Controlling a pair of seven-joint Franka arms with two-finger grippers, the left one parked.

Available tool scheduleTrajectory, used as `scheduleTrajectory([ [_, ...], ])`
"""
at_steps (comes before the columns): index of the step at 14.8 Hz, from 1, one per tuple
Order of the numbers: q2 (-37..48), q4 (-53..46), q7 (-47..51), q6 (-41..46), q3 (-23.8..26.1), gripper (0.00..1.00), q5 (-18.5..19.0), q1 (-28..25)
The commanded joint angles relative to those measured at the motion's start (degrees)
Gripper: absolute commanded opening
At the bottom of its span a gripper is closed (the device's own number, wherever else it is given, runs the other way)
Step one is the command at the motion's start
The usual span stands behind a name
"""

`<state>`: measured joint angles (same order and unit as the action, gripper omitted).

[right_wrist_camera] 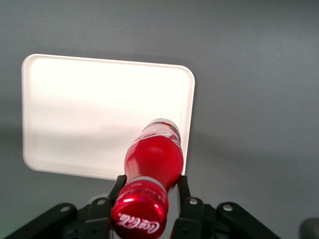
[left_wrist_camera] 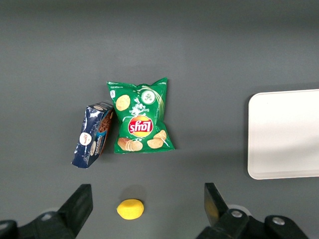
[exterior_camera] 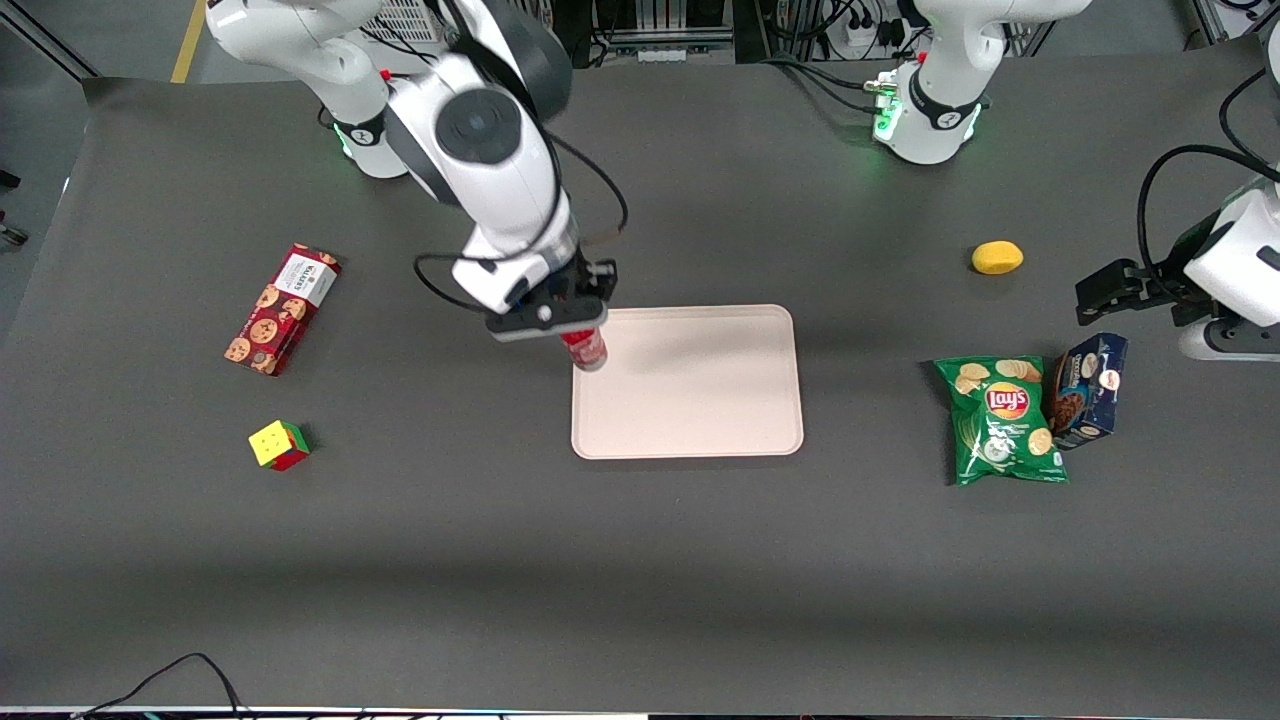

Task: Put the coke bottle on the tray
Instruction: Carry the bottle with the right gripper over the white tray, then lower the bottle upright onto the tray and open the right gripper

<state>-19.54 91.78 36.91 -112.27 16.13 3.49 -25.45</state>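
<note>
right arm reaching out and down over the table, wrist pointing down, gripper (exterior_camera: 562, 322) closed on coke bottle (exterior_camera: 586, 347) near its cap

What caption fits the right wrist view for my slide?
Gripper shut on the coke bottle, holding it above the tray edge.

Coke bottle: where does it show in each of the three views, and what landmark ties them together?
Front view: the coke bottle hangs in the hand, over the edge of the tray toward the working arm's end.
Right wrist view: the coke bottle is gripped near its cap by the hand, its base over the tray's rim.
Left wrist view: not in it.
Shared landmark: the tray, in all three.
</note>
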Motion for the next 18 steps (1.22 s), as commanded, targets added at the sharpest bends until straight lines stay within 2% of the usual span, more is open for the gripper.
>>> scheduleTrajectory([
  [1,-6.8,-3.5,1.7,-3.9,0.4,0.00,3.7,-0.3],
  [11,-13.9,-3.4,1.5,-9.4,0.4,0.00,7.1,-0.3],
  [18,-15.3,-3.3,1.6,-9.5,0.3,0.00,7.4,-0.3],
])
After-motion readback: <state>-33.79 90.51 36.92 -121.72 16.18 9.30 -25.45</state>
